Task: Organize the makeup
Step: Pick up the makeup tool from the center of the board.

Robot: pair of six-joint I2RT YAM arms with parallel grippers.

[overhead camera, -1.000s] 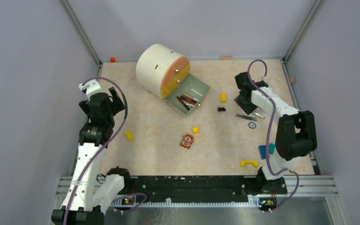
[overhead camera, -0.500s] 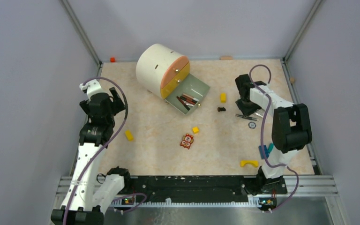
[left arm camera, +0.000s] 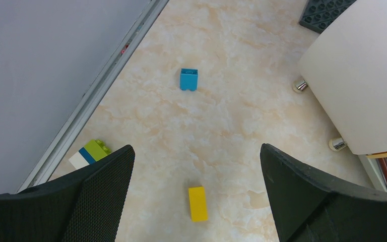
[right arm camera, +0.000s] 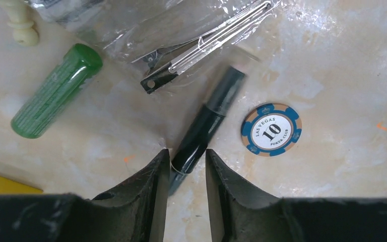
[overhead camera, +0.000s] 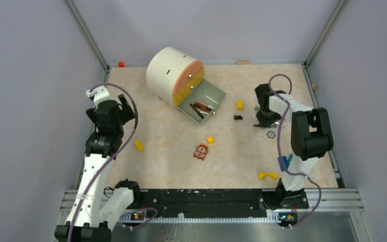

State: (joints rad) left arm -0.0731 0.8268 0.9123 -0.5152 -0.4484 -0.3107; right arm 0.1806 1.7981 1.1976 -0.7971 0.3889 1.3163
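Observation:
A black makeup stick (right arm camera: 206, 123) lies slanted on the table at the right. My right gripper (right arm camera: 185, 154) is down at the table with its jaws narrowly apart around the stick's near end, the left finger (right arm camera: 151, 176) against it. In the top view this gripper (overhead camera: 264, 121) stands right of the cabinet. More makeup sticks (overhead camera: 201, 107) lie in the open green drawer (overhead camera: 215, 97) of the white round cabinet (overhead camera: 169, 70). A clear bag holding a metal tool (right arm camera: 201, 43) lies just beyond the stick. My left gripper (left arm camera: 196, 166) hangs open above the table at the left, holding nothing.
A blue poker chip (right arm camera: 271, 129) lies right of the stick, a green tube (right arm camera: 55, 91) to its left. Yellow blocks (overhead camera: 240, 104) (overhead camera: 210, 139) (left arm camera: 197, 203), a patterned toy figure (overhead camera: 200, 151), a yellow arch (overhead camera: 267, 175) and a blue block (left arm camera: 188, 79) are scattered about.
My right gripper has come down and toward the stick, and its jaws have narrowed around the stick's end. The left arm has not moved.

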